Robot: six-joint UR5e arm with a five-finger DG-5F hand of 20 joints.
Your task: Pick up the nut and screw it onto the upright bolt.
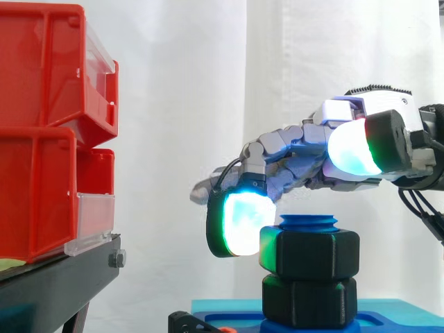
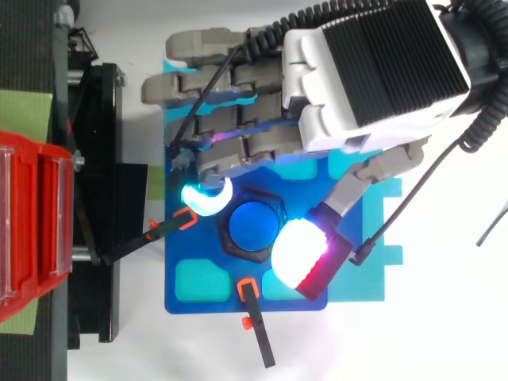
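- While the hand [image 2: 373, 63] hangs over it, the nut [image 1: 309, 253] sits between the thumb tip and a fingertip, seen from above. It is threaded on near the top of the upright blue bolt [image 2: 252, 225], with a short band of thread showing above it.
- I can tell from the side view that the hand does not have hold of the nut and is only poised at it.
- A second black nut [image 1: 309, 300] sits lower on the same bolt, right under the first. I cannot tell whether the two touch.
- My main worry: if the upper nut is already down against the lower one, another turn would bind the pair and load the wrist rather than advance anything.
- My second worry: with no hold on the nut, a twist could slip off the nut's flats and spin nothing.
- My third worry: lifting away while something is caught could tug the blue plate [image 2: 198, 294] under the hand. Two black clamps with orange tips [image 2: 255, 317] sit at its edges, but I can't judge how firmly they hold it to the counter [image 2: 444, 333].
- The red bins [image 1: 41, 139] on their black stand [image 1: 55, 284] lie well beyond the hand's far end, so I expect no trouble there.
- I can read no brand, label or writing anywhere.
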